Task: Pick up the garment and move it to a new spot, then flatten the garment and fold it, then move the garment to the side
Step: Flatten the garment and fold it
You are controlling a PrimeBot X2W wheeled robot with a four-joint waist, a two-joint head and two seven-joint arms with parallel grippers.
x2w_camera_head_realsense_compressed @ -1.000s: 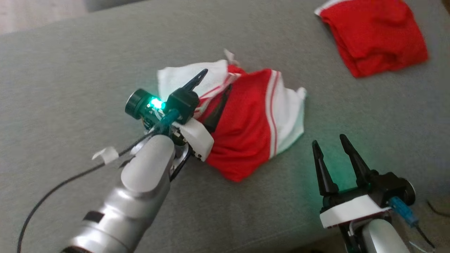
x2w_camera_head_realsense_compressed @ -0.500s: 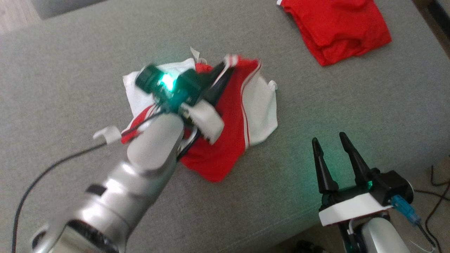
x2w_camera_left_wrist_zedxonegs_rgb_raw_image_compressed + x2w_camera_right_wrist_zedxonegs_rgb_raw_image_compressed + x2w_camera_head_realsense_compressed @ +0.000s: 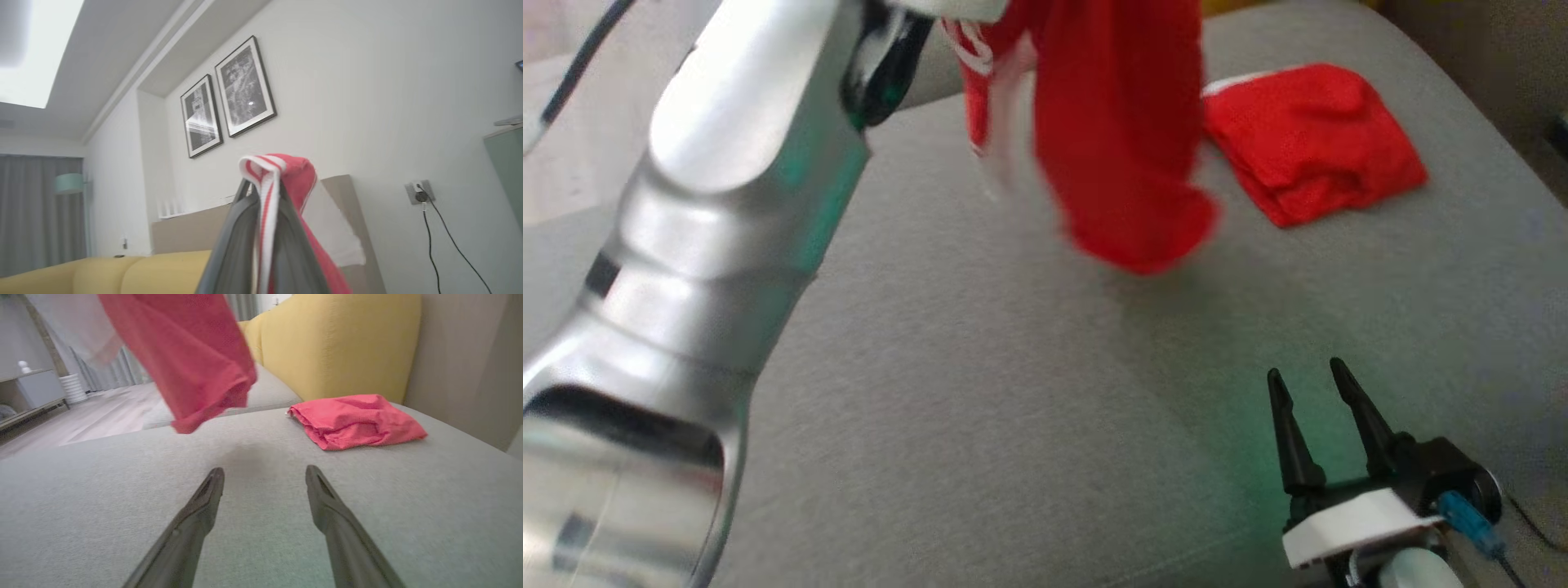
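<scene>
1. Left claw point(image 3: 263, 196): fingers are pressed together, clamped on the white-and-red striped band of the garment point(image 3: 1123, 147). In the left wrist view the band loops over the fingertips and red cloth falls down their right side.
2. Garment position: it is in the air, hanging from the left claw at the top of the head view, above the grey couch seat point(image 3: 980, 392). Its lowest red edge hangs clear of the seat, with a faint shadow on the fabric beneath. The cloth is motion-blurred, so the folds are not readable.
3. Garment colours: mostly red, with a white panel and white stripes near the gripped end.
4. Left forearm point(image 3: 711, 204): silver and large at the left of the head view, reaching toward the top edge.
5. Right claw point(image 3: 1305, 369): fingers are apart with nothing between them. It sits at the lower right of the head view, low by the seat and well apart from the hanging garment. I cannot tell whether it touches the seat.
6. Folded red cloth point(image 3: 1311, 143): it lies on the seat at the far right, beyond the hanging garment. In the right wrist view the two are apart.
7. Background: a yellow backrest point(image 3: 339, 343) stands behind the folded cloth. Two framed pictures point(image 3: 226, 96) hang on the white wall in the left wrist view.
</scene>
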